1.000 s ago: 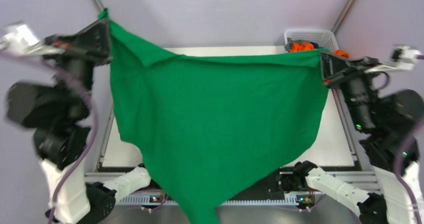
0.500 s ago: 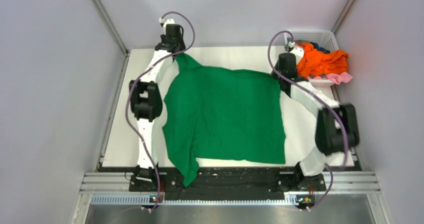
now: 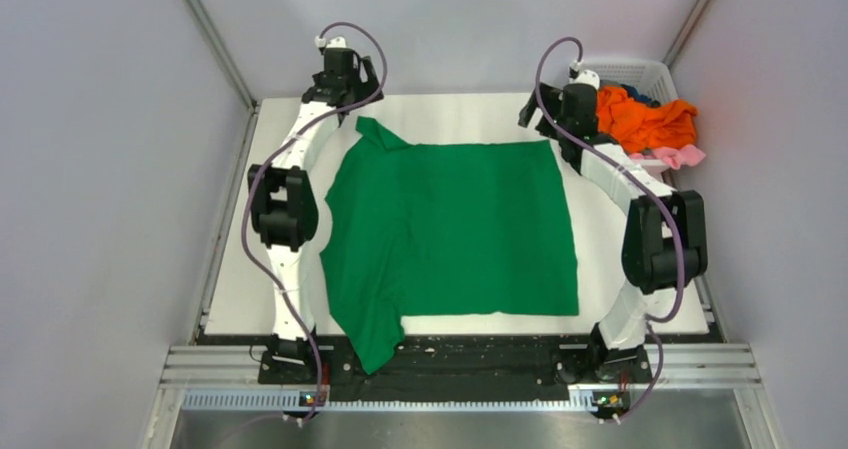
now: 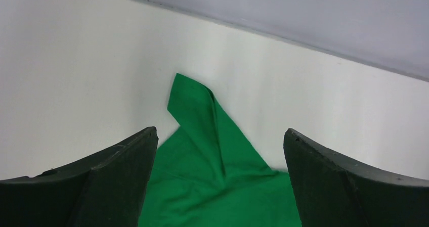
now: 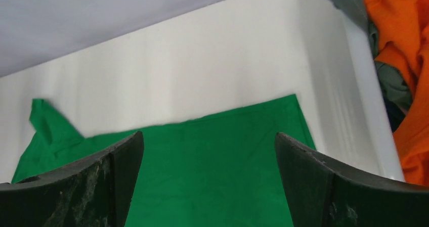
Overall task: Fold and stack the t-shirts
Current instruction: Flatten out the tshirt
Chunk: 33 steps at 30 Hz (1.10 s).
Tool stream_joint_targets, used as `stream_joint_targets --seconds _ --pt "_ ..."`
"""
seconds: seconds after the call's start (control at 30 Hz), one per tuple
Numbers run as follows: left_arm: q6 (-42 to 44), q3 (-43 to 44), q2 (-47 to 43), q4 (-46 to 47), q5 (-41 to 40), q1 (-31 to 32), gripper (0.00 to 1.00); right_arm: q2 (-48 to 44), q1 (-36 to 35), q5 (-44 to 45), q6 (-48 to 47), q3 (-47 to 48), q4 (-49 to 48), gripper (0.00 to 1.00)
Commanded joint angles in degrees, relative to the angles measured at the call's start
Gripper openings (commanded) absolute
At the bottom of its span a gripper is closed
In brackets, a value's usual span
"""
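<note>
The green t-shirt (image 3: 450, 229) is lying spread out across the middle of the table (image 3: 460, 109), mostly flat. Its far left corner is tapering into a creased, folded-over tip, and its near left corner is drooping over the table's near edge onto the black rail (image 3: 480, 354).

The left gripper (image 4: 220, 133) is hovering above that folded tip near the far left corner of the table, its jaws standing wide apart and gripping nothing. The right gripper (image 5: 208, 134) is hanging over the shirt's far right corner, jaws likewise spread and clear of the cloth.

At the far right corner, an orange t-shirt (image 3: 645, 119) is spilling out of the white basket (image 3: 625, 67), and a pink one (image 3: 678, 156) is poking out beneath it at the basket's near side.
</note>
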<state>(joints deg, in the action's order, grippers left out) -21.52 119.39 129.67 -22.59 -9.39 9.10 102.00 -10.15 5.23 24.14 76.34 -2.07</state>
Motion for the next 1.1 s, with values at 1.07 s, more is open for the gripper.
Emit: stream_joint_targets --seconds 1.07 --pt "-16.8 7.5 17.5 11.8 24.1 0.5 0.99 1.1 -4.7 -6.9 -1.5 -18.3 -0.5 0.99"
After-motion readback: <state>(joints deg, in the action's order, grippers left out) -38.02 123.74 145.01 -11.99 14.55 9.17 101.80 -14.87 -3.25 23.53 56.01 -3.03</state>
